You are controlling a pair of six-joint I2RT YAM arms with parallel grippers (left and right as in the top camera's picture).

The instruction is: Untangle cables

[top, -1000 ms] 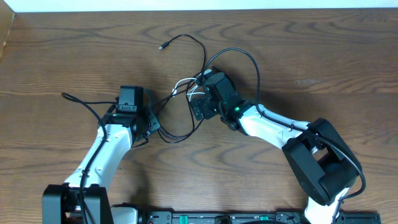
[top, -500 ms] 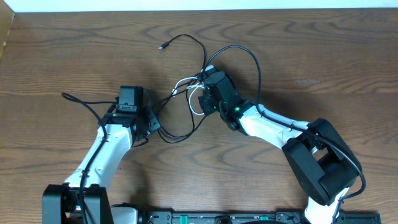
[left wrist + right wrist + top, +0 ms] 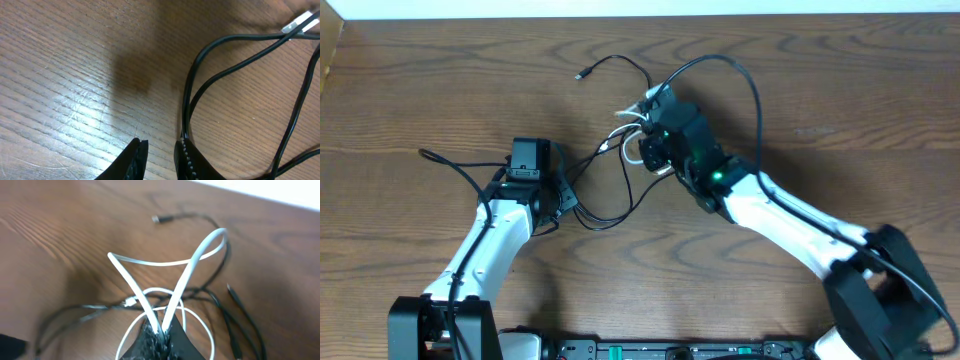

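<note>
white cord tangled among thin black cords mid-table
right gripper pinches the glossy white loop; left gripper, fingers slightly parted, over the grained wooden tabletop.

Cables: thin cords bunched in one knot mid-table, not yet separated.
White cord is doubled into a stiff upright loop, with both strands pinched in the right gripper. More of it curls in small coils just beside the pinch. Black cords cross through the white coils. One runs up and left to a small plug end lying free. Another sags in a loose loop below the knot. Left-wrist view: two black strands lie flat, side by side, running toward a silvery plug tip.
</note>
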